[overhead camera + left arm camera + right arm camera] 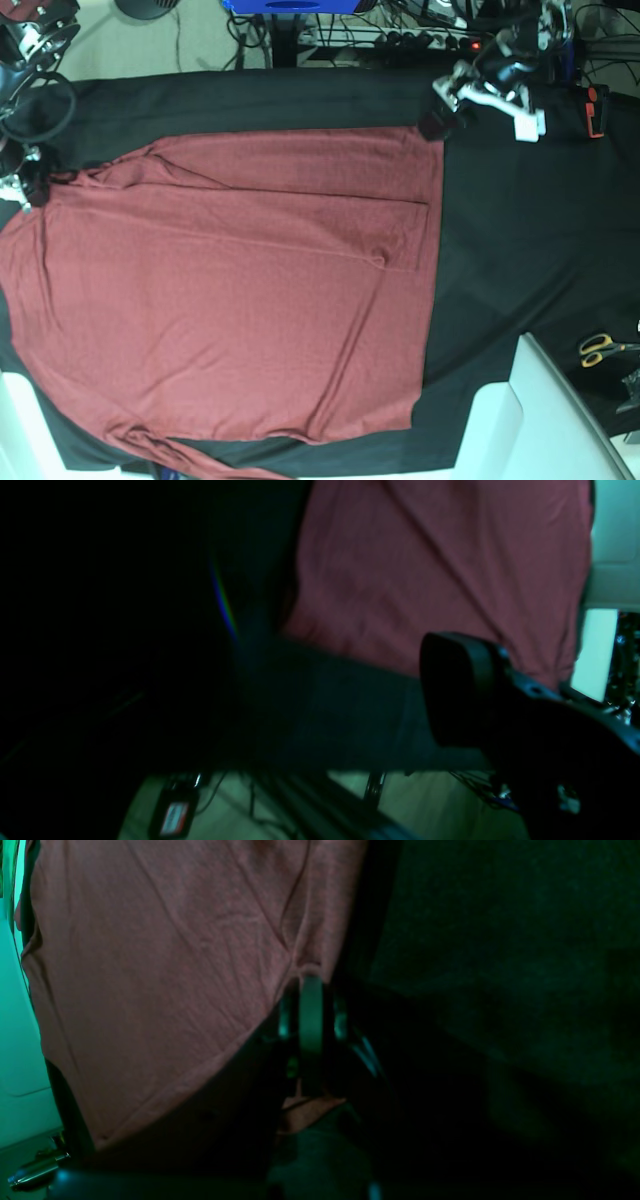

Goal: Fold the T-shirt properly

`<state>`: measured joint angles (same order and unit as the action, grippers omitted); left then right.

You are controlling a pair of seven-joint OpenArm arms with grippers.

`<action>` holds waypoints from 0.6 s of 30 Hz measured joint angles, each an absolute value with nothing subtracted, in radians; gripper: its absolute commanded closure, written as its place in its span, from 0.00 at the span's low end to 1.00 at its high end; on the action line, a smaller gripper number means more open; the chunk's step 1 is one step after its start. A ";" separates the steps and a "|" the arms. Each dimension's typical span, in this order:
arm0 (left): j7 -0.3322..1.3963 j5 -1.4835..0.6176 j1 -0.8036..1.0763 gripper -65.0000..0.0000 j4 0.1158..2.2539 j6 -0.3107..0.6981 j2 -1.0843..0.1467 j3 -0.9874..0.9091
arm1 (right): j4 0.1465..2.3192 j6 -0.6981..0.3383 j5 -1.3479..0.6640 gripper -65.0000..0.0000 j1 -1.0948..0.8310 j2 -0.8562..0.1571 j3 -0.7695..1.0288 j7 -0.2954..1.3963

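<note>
OK, status:
T-shirt [230, 290]: brick-red, spread flat across the black cloth sheet [520, 230] covering the table; one sleeve folded in over the body, hem edge running down right of the middle of the base view.
Wrinkles: diagonal creases over the body, bunching at the corner near the right arm.
Left gripper [437, 117]: at the shirt's top corner in the base view, jaws spread wide, nothing between them; one black pad [457, 687] shows in the wrist view, above dark cloth, just off the red edge.
Right gripper [310, 985]: fingers clamped tight on a pinch of T-shirt edge; fabric puckers into the tips.
Scissors [603, 349]: yellow-handled, on the black sheet, well apart from the shirt.
</note>
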<state>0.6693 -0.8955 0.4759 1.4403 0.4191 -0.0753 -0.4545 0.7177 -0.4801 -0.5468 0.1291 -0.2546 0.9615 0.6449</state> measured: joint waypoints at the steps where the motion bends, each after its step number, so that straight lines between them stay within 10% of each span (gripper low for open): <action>1: 0.666 -0.899 0.465 0.05 1.429 0.420 -0.076 -0.445 | 0.718 -0.480 -0.547 0.99 0.129 -0.255 0.962 0.645; 18: 0.654 -0.929 0.390 0.05 1.346 0.444 -0.070 -0.396 | 0.718 -0.480 -0.547 0.99 0.129 -0.257 0.960 0.648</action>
